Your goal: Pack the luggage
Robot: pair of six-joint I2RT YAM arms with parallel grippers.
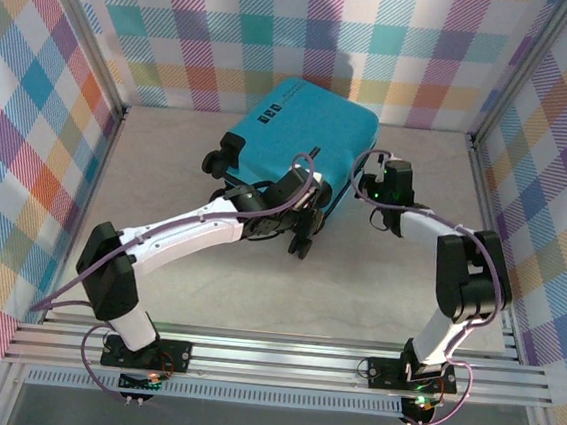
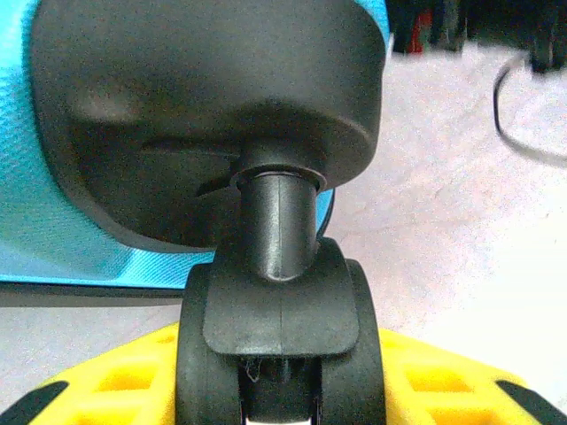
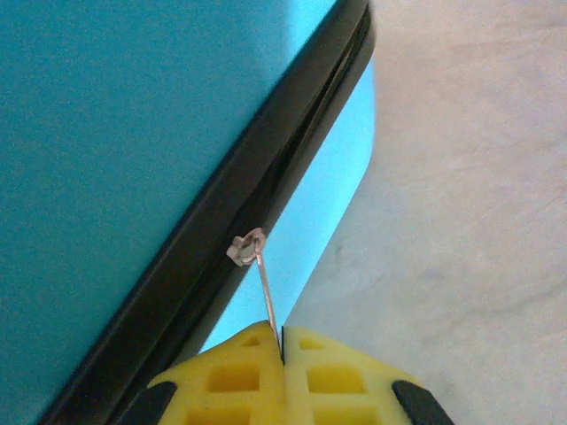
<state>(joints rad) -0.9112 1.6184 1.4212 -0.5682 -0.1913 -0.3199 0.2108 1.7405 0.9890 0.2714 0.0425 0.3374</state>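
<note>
The turquoise luggage [image 1: 301, 134] lies closed at the middle back of the table, black wheels [image 1: 222, 156] sticking out on its left. My left gripper [image 1: 303, 217] holds a wheel at its near corner. In the left wrist view a black caster wheel [image 2: 279, 314] sits between the yellow fingers [image 2: 115, 385], beside the luggage shell [image 2: 44, 204]. My right gripper [image 1: 367, 183] is at the luggage's right edge. Its yellow pads [image 3: 239, 372] are shut on the thin metal zipper pull [image 3: 265, 288], which hangs from the slider [image 3: 243, 249] on the black zipper band [image 3: 266, 177].
Plaid fabric walls [image 1: 30, 128] enclose the table on three sides. An aluminium rail [image 1: 280, 358] carrying both arm bases runs along the near edge. Bare beige tabletop [image 1: 356, 290] lies in front of and to the right of the luggage.
</note>
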